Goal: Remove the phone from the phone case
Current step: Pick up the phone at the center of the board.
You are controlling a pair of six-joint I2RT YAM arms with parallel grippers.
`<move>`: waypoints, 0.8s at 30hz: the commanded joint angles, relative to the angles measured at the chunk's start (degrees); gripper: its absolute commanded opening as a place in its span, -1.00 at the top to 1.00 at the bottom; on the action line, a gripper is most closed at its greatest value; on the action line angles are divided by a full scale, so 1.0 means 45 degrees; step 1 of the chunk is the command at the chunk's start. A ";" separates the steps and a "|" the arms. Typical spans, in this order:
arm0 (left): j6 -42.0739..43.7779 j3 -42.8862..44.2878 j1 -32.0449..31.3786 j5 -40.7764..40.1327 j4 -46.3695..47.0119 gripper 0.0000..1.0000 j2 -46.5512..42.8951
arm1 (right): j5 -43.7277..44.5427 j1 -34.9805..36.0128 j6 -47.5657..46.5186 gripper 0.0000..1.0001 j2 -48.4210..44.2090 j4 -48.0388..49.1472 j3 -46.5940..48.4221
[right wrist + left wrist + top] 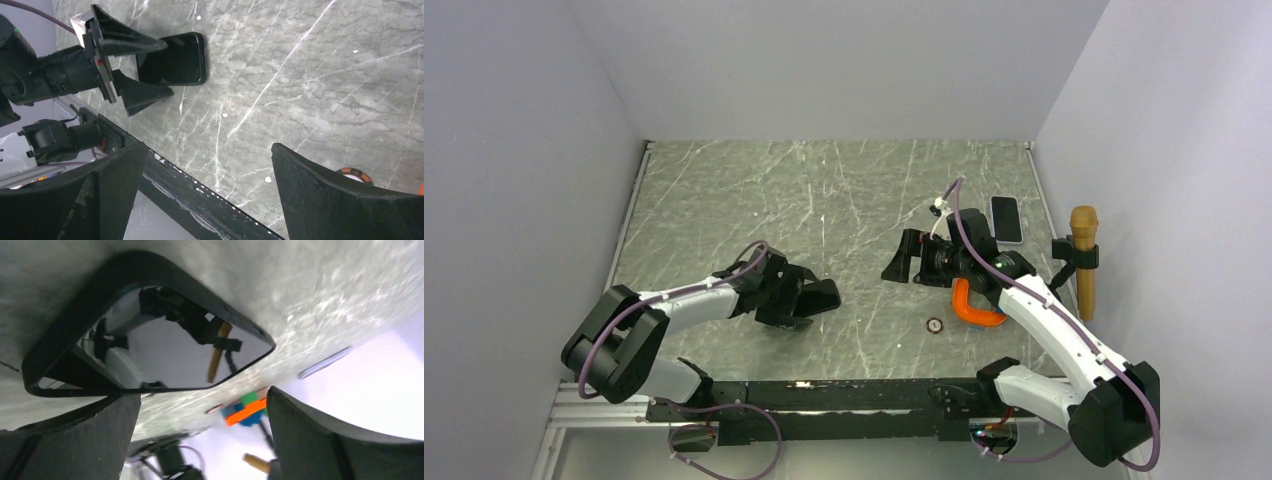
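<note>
A black phone (150,340) with a glossy screen and a black rim lies flat on the grey marble table (824,190). It also shows in the right wrist view (175,60). My left gripper (812,302) is open and low over the table, its fingertips (125,410) at the phone's near end, one to each side. I cannot tell whether they touch it. My right gripper (900,260) is open and empty, held above the table middle and apart from the phone. A second dark slab with a pale lilac rim (1006,219) lies at the back right.
An orange C-shaped tool (974,305) and a small round disc (935,324) lie under my right arm. A brown microphone-shaped object (1083,255) stands on a black holder by the right wall. A black rail (824,395) runs along the near edge.
</note>
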 commanded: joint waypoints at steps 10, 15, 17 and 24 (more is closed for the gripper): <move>-0.2157 0.1516 0.2129 -0.1519 -0.4749 -0.97 0.1255 | 0.0184 0.0027 -0.0523 -0.99 -0.1403 -0.0781 -0.0138; -0.1226 0.2449 0.2643 -0.1478 -0.5379 -0.98 0.2500 | 0.0103 0.0020 -0.0483 -0.99 -0.1484 -0.0697 -0.0208; -0.0484 0.3710 0.2664 -0.1963 -0.6775 -0.99 0.3108 | 0.0119 -0.0007 -0.0516 -0.99 -0.1467 -0.0721 -0.0121; 0.0643 0.6479 0.2492 -0.2753 -0.9863 -0.87 0.4801 | 0.0359 -0.0003 -0.0398 -0.99 -0.1539 -0.0506 0.0023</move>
